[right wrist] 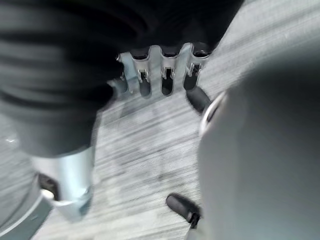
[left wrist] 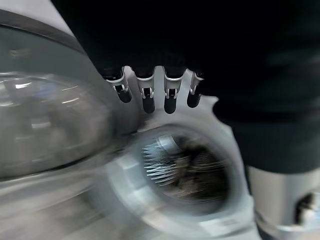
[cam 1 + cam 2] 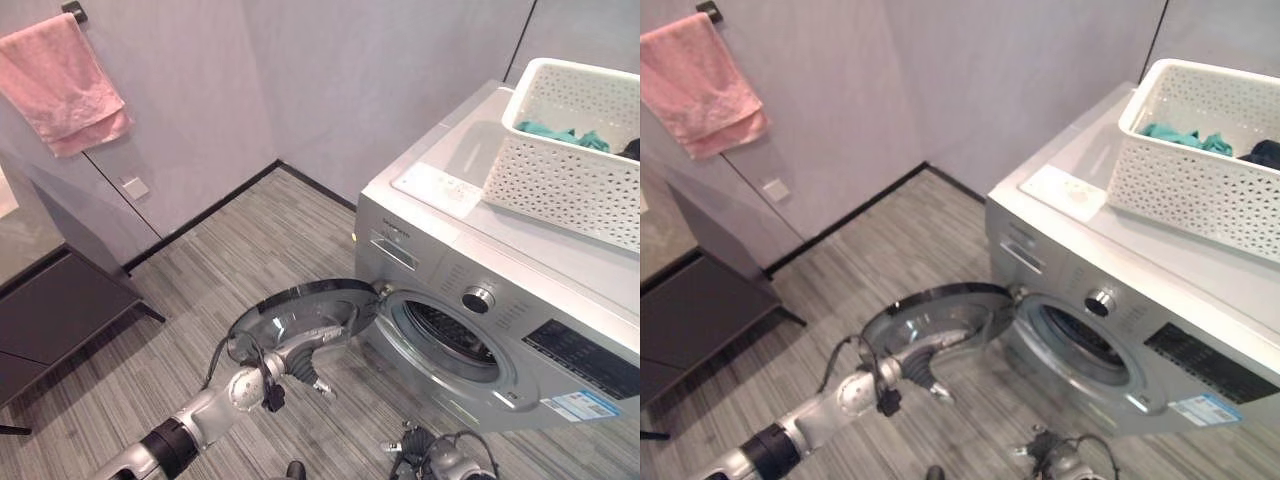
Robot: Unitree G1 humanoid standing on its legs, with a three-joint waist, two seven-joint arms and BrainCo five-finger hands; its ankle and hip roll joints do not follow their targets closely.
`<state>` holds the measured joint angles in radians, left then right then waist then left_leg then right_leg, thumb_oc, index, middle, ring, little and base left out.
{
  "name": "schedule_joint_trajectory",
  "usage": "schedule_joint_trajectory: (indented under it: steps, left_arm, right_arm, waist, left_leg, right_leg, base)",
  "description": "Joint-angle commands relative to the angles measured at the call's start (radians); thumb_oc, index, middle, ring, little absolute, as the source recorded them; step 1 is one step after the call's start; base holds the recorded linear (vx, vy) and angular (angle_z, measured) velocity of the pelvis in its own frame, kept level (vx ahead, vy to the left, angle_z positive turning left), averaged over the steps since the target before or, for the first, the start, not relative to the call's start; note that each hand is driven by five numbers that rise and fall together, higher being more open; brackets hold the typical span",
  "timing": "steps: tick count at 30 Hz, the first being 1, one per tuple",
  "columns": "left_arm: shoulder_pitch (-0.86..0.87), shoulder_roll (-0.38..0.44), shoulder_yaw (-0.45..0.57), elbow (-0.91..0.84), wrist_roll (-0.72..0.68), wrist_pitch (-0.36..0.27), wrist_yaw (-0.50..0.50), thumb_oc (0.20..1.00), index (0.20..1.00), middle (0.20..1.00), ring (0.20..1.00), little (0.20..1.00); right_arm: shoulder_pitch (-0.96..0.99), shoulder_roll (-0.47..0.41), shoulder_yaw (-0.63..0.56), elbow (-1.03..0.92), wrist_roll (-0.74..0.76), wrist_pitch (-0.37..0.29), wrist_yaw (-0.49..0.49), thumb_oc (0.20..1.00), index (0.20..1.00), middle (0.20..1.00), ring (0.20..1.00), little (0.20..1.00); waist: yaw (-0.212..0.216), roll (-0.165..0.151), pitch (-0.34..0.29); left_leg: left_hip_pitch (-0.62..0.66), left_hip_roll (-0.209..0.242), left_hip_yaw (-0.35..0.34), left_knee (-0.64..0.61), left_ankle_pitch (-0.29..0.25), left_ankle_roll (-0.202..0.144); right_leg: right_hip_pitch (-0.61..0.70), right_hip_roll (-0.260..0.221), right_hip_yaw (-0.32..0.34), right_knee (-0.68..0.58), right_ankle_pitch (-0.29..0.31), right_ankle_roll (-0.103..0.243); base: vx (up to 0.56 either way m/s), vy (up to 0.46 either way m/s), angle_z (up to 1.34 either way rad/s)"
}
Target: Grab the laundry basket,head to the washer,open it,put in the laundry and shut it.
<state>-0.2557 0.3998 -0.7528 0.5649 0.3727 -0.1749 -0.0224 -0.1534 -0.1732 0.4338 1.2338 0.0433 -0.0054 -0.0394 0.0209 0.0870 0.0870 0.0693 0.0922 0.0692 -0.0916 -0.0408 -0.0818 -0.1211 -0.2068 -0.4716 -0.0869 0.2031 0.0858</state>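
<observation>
the left hand (image 3: 300,362) sits against the round glass-and-chrome washer door (image 3: 305,310), at about 6 o'clock of the door's rim. its own wrist view shows the fingers (image 2: 145,97) bent down in a row beside the glass, but whether they hook the rim or just rest on it i cannot tell. the right hand (image 1: 160,75) hangs low near the striped grey floor (image 3: 250,240), fingers loosely relaxed and holding nothing.

the door stands swung wide, hinged at 9 o'clock of the dark drum opening (image 3: 450,335) in the silver front-loading washer (image 3: 480,290). so the opening step looks all but done, and loading comes next: that calls for letting go of the door and reaching up to the washer top.

there, at 1 o'clock from the drum, rests the white perforated plastic laundry basket (image 3: 560,180). inside it lie a teal crumpled garment (image 3: 560,133) and something dark (image 3: 1262,152) beside it. the drum looks empty, though its depth is hidden.

a pink towel (image 3: 65,85) hangs on the wall at 10 o'clock.
</observation>
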Motion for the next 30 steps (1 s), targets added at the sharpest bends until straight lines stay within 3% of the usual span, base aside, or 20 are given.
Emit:
schedule_joint_trajectory:
  steps: [1,4,5,7,9,12,19,22,30]
  left_arm:
    - [-0.059,0.061,-0.011,-0.114,0.056,-0.024,0.056,1.000,1.000,1.000,1.000,1.000]
    - [-0.078,0.031,-0.003,-0.040,0.079,0.001,0.066,1.000,1.000,1.000,1.000,1.000]
    - [-0.135,-0.043,0.006,0.120,0.107,0.055,0.081,1.000,1.000,1.000,1.000,1.000]
    - [-0.245,-0.182,0.026,0.377,0.058,0.104,0.133,1.000,1.000,1.000,1.000,1.000]
    - [-0.281,-0.216,0.028,0.481,0.053,0.114,0.156,1.000,1.000,1.000,1.000,1.000]
    - [-0.378,-0.208,0.032,0.603,0.113,0.140,0.237,1.000,1.000,1.000,1.000,1.000]
    - [-0.454,-0.150,0.060,0.754,0.214,0.192,0.273,1.000,1.000,1.000,1.000,1.000]
    - [-0.458,-0.099,0.095,0.780,0.221,0.208,0.289,1.000,1.000,1.000,1.000,1.000]
    - [-0.413,-0.072,0.158,0.785,0.140,0.197,0.282,1.000,1.000,1.000,1.000,1.000]
  right_arm:
    - [-0.030,0.013,0.031,0.048,-0.002,-0.014,-0.003,1.000,1.000,1.000,1.000,1.000]
    - [-0.027,0.006,0.030,0.040,-0.003,-0.015,0.001,1.000,1.000,1.000,1.000,1.000]
    - [-0.023,-0.014,0.025,0.030,-0.007,-0.012,0.009,1.000,1.000,1.000,1.000,1.000]
    - [-0.042,-0.036,0.036,0.022,-0.017,0.002,0.011,1.000,1.000,1.000,1.000,1.000]
    - [-0.053,-0.041,0.048,0.007,-0.017,0.001,0.011,1.000,1.000,1.000,1.000,1.000]
    - [-0.071,-0.045,0.077,-0.031,0.001,-0.020,0.001,1.000,1.000,1.000,1.000,1.000]
    - [-0.069,-0.055,0.100,-0.051,-0.002,-0.036,0.002,1.000,1.000,1.000,1.000,1.000]
    - [-0.059,-0.058,0.101,-0.062,-0.004,-0.041,0.008,1.000,1.000,1.000,1.000,1.000]
    - [-0.049,-0.061,0.082,-0.028,-0.015,-0.033,0.012,1.000,1.000,1.000,1.000,1.000]
  waist:
    - [0.023,-0.078,0.016]
    - [0.011,-0.078,0.015]
    - [-0.015,-0.077,0.015]
    - [-0.047,-0.076,0.018]
    - [-0.060,-0.079,0.021]
    - [-0.081,-0.092,0.027]
    - [-0.097,-0.104,0.028]
    - [-0.097,-0.109,0.028]
    - [-0.083,-0.105,0.023]
  left_leg:
    - [0.031,0.014,0.028,0.004,-0.063,-0.009]
    - [0.034,0.017,0.030,0.004,-0.067,-0.011]
    - [0.030,0.023,0.033,0.004,-0.064,-0.013]
    - [0.009,0.029,0.042,0.004,-0.054,-0.019]
    - [-0.001,0.031,0.049,0.004,-0.049,-0.021]
    - [-0.037,0.038,0.068,0.004,-0.033,-0.028]
    - [-0.061,0.051,0.078,0.004,-0.020,-0.034]
    - [-0.062,0.054,0.080,0.004,-0.018,-0.036]
    - [-0.050,0.060,0.075,0.004,-0.016,-0.037]
  right_leg:
    - [0.067,-0.098,0.096,0.000,-0.105,0.105]
    - [0.068,-0.093,0.099,0.000,-0.109,0.104]
    - [0.059,-0.089,0.107,0.000,-0.111,0.101]
    - [0.029,-0.081,0.120,0.000,-0.108,0.096]
    - [0.010,-0.075,0.136,0.000,-0.106,0.096]
    - [-0.037,-0.066,0.154,0.000,-0.097,0.097]
    - [-0.064,-0.057,0.166,0.000,-0.086,0.094]
    - [-0.065,-0.055,0.166,0.000,-0.085,0.093]
    - [-0.042,-0.050,0.156,0.000,-0.096,0.089]
  base:
    - [0.00,0.000,0.00]
    - [0.00,0.000,0.00]
    - [-0.04,0.012,0.03]
    - [-0.08,-0.022,-0.09]
    - [-0.09,-0.024,-0.39]
    - [-0.10,-0.035,-0.26]
    - [-0.02,-0.011,-0.11]
    - [-0.01,-0.010,0.00]
    - [0.00,0.000,0.00]
